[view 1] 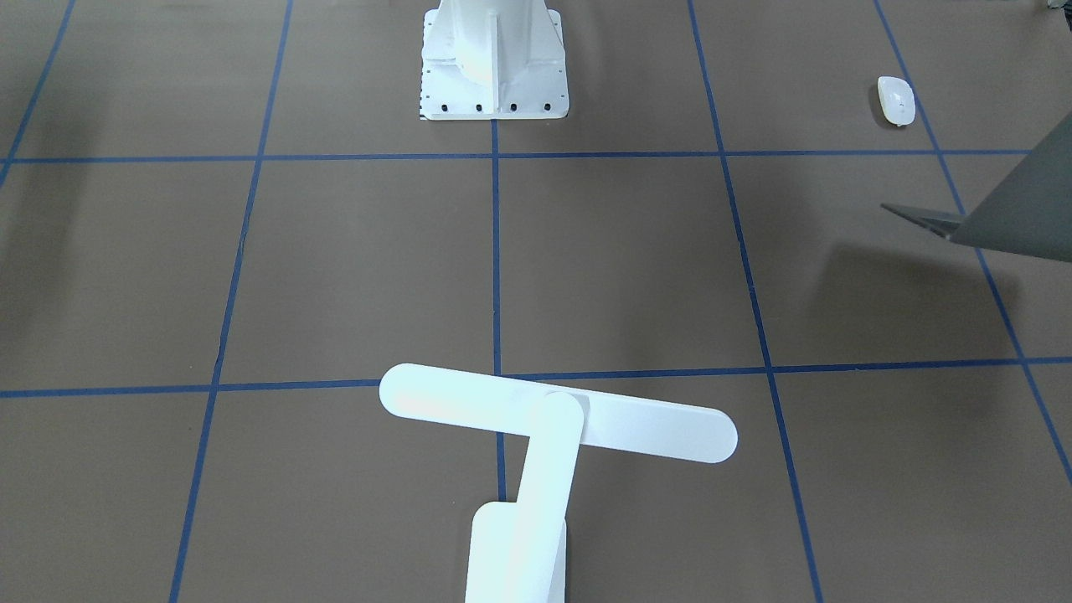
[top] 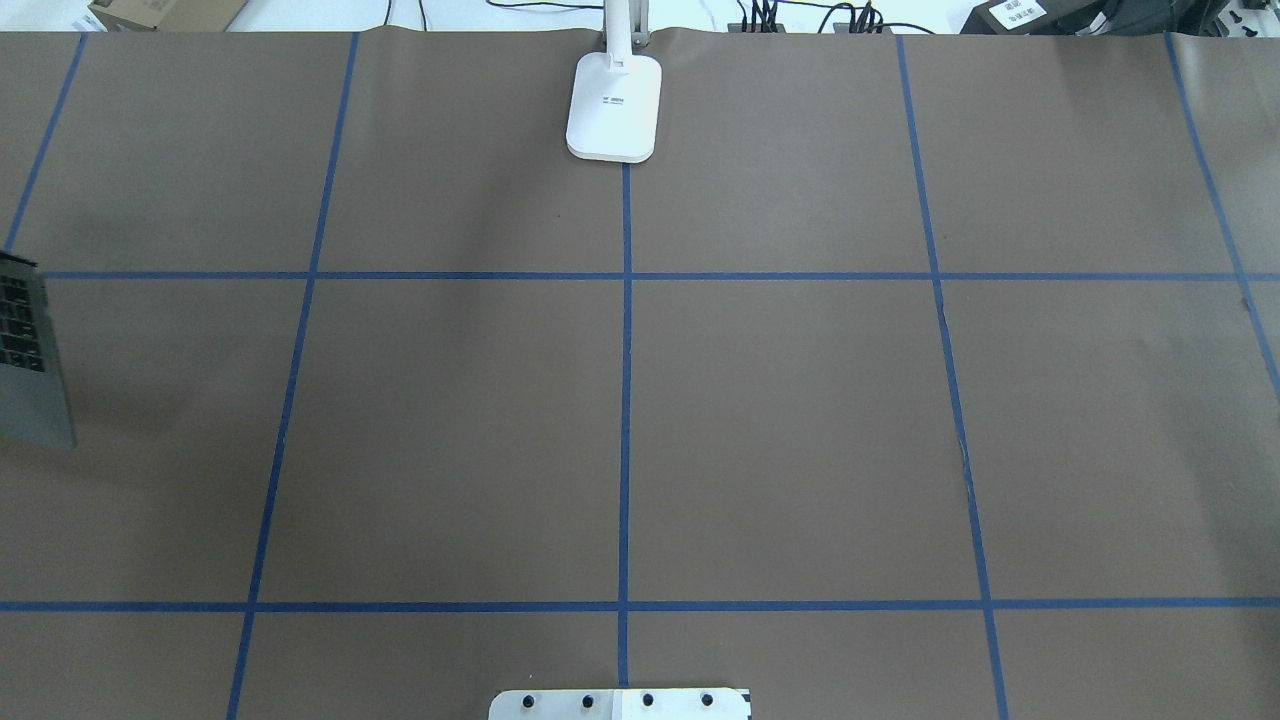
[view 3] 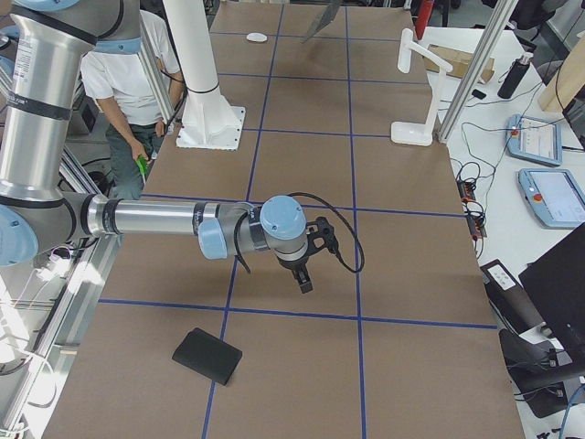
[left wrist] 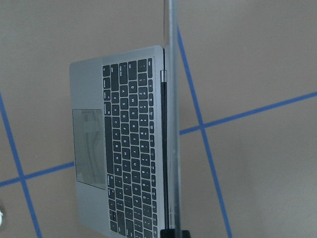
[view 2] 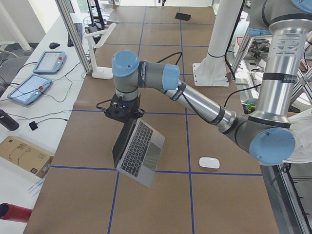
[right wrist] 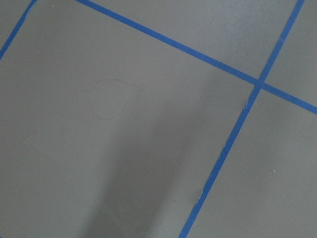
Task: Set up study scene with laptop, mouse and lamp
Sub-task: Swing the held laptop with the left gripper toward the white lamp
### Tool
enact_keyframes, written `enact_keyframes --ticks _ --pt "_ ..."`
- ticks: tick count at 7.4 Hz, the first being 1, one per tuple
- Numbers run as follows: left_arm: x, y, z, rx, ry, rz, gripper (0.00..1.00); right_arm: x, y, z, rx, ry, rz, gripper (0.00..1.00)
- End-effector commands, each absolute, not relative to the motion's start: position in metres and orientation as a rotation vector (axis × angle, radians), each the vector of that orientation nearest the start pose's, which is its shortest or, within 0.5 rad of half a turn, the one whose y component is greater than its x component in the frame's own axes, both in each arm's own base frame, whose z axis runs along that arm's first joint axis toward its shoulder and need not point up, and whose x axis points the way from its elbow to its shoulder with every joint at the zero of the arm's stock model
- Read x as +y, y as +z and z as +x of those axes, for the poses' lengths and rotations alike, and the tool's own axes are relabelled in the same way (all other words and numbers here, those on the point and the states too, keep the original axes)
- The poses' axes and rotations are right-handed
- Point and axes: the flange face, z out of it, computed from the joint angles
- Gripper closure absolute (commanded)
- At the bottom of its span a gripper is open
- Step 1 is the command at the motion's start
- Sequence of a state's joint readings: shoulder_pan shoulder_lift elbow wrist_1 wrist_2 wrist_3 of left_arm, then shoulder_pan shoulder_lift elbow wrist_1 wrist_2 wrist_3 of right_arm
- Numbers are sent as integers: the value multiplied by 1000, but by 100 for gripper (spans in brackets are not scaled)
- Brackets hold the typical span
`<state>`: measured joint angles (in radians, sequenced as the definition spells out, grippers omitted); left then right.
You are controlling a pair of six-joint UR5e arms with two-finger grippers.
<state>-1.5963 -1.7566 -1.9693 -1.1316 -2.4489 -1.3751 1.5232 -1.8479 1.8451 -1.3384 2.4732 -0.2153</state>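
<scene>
The open grey laptop hangs tilted above the table's left end, held by the top edge of its lid. My left gripper is shut on that lid. The left wrist view looks down the lid's edge onto the keys and trackpad. The laptop also shows at the edges of the front view and the overhead view. The white mouse lies on the table near it. The white lamp stands at the far middle edge. My right gripper hovers low over bare table; it is open.
The white bolted pedestal stands at the robot's side of the table. A thin black square pad lies at the right end. A person stands behind the pedestal. Blue tape lines grid the brown table.
</scene>
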Motion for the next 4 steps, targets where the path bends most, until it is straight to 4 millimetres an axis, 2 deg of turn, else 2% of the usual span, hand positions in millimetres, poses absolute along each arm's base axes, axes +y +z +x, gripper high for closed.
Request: enact_keyframes --ticks 1,2,3,4 --pt "-547 317 34 844 -1235 -526 100 -389 610 35 -917 -311 266 0" --pt "-539 268 83 837 -1239 -488 100 -389 610 35 -918 -303 263 0" --pt "-525 233 130 838 -1216 -474 100 -389 610 35 -920 -303 262 0" --pt "-518 196 168 857 -1208 -511 100 -389 611 35 -920 -299 257 0"
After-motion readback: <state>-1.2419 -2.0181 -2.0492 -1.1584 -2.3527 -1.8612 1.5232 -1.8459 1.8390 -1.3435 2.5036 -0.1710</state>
